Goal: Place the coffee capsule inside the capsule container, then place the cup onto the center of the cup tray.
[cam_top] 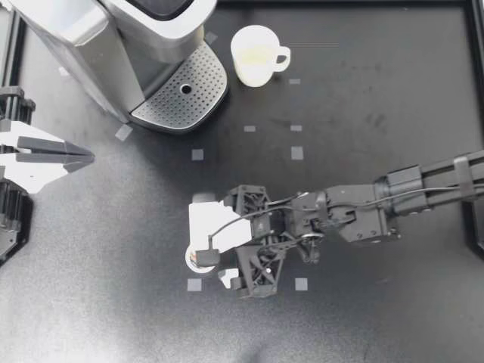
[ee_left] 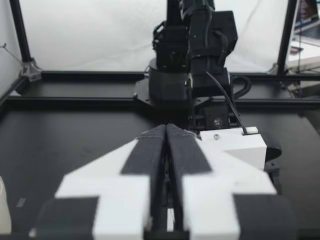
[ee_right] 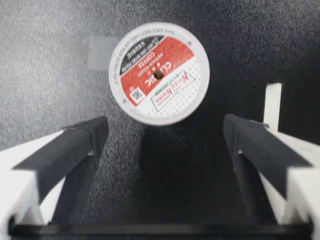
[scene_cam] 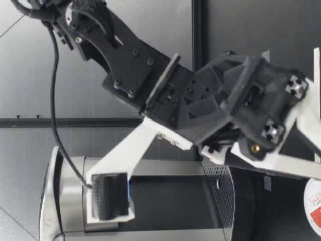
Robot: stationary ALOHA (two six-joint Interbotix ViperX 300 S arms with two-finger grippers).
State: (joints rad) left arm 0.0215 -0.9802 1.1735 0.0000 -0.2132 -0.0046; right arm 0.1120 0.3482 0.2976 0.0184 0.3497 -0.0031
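Coffee capsule [ee_right: 159, 73] lies foil-up on worktop [cam_top: 363, 318], well apart from coffee machine [cam_top: 144, 45]. Right claw [cam_top: 212, 240] hovers there, spread wide, likely lining up the grasp. Left claw [cam_top: 83, 157] pinched together, parked beside machine.

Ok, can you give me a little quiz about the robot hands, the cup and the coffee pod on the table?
1. True or false: my right gripper is shut on the coffee capsule.
2. Where is the cup? A: on the cup tray. B: upright on the table beside the coffee machine. C: lying on its side.
3. Fill the gap: the fingers of my left gripper are ____.

Key: 1 false, it is open and the capsule lies ahead of its fingers. 2 C. 3 shut.
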